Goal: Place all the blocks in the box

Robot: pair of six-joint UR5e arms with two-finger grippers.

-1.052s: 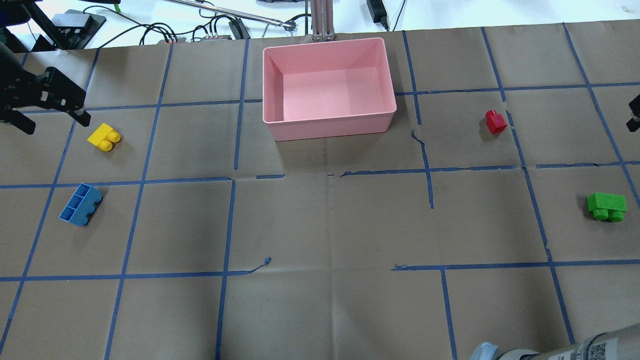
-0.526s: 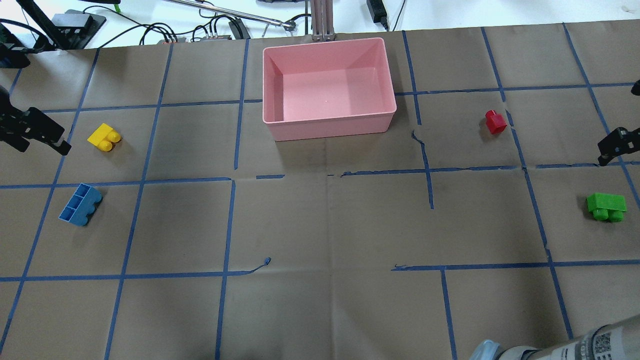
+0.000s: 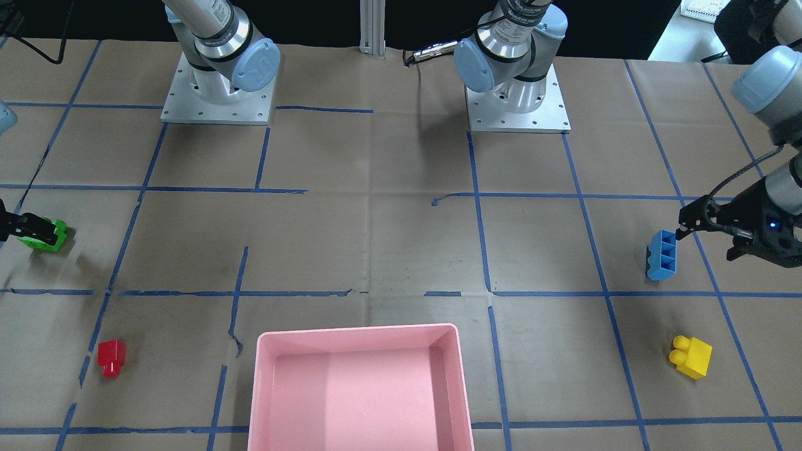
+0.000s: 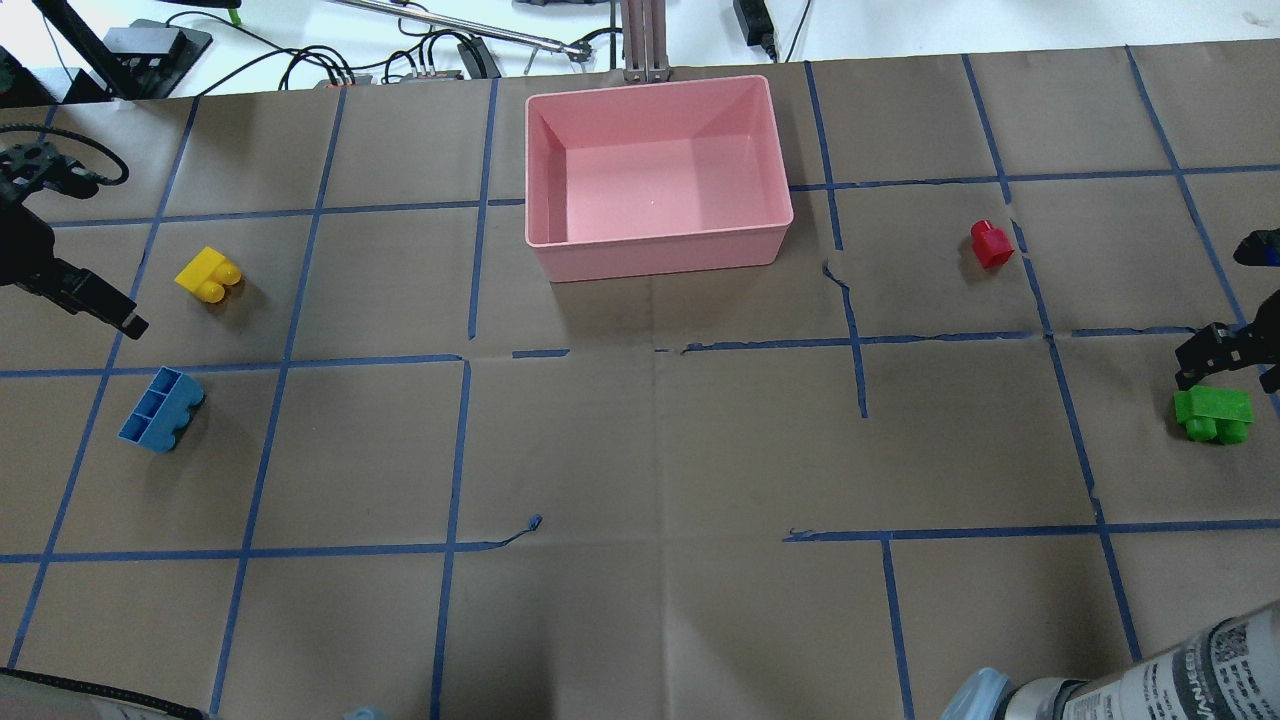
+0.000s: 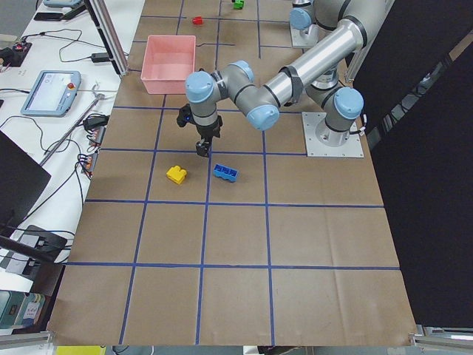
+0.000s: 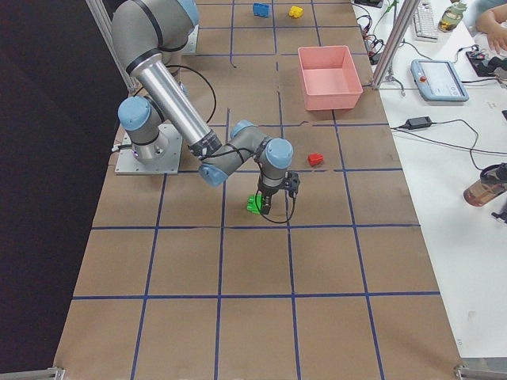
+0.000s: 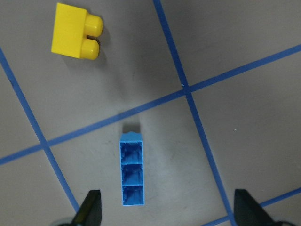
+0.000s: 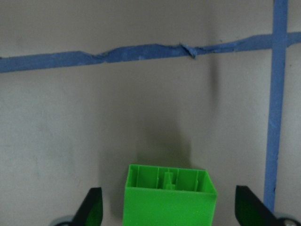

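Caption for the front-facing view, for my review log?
Left hand open near blue block, right hand open over green block; red block, yellow block outside the empty box.

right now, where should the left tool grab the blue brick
Across its two long sides, at the middle cell, coming straight down. The blue brick lies hollow side up, long and narrow, and the fingers of the left tool stand open either side of its narrow width.

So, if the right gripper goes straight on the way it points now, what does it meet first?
The right gripper would probably meet the green block; it sits between the open fingers, though the gap is unclear.
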